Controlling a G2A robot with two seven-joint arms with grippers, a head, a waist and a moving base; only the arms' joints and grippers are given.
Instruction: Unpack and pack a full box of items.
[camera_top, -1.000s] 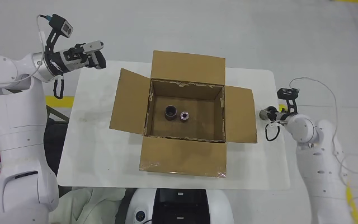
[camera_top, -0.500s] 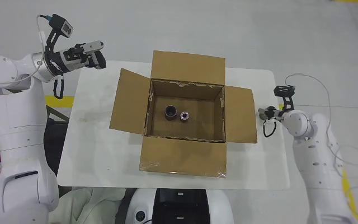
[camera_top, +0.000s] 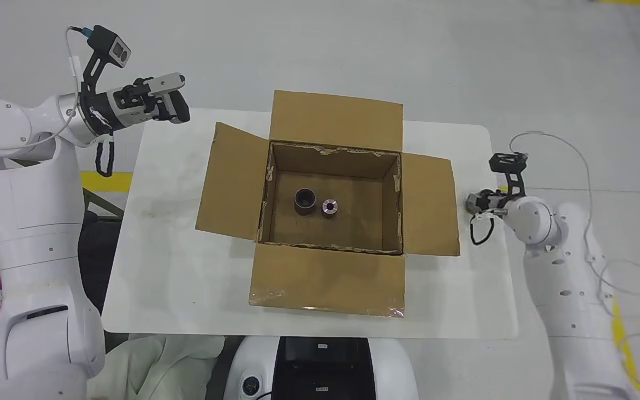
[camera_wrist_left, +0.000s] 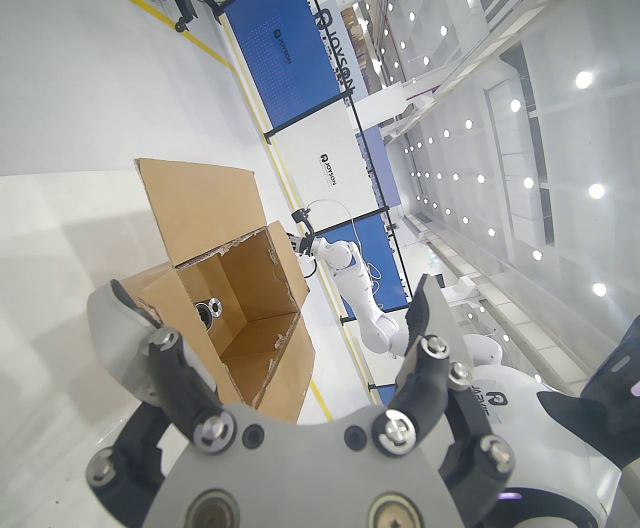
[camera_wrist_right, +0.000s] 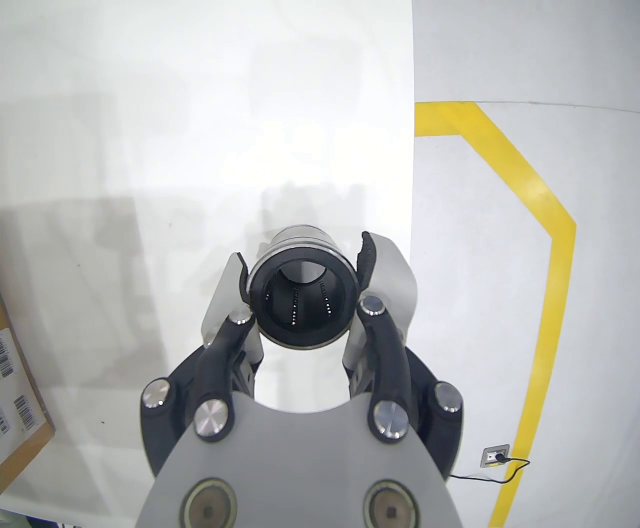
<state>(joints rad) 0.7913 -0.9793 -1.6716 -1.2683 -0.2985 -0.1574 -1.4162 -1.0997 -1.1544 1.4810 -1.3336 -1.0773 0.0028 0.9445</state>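
Table; box holds cylinder, coupling

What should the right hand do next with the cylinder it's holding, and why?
Probably raise the right hand and set the metal cylinder inside the box. It grips the cylinder over the table, outside the box, where a dark ring and a small metal part lie.
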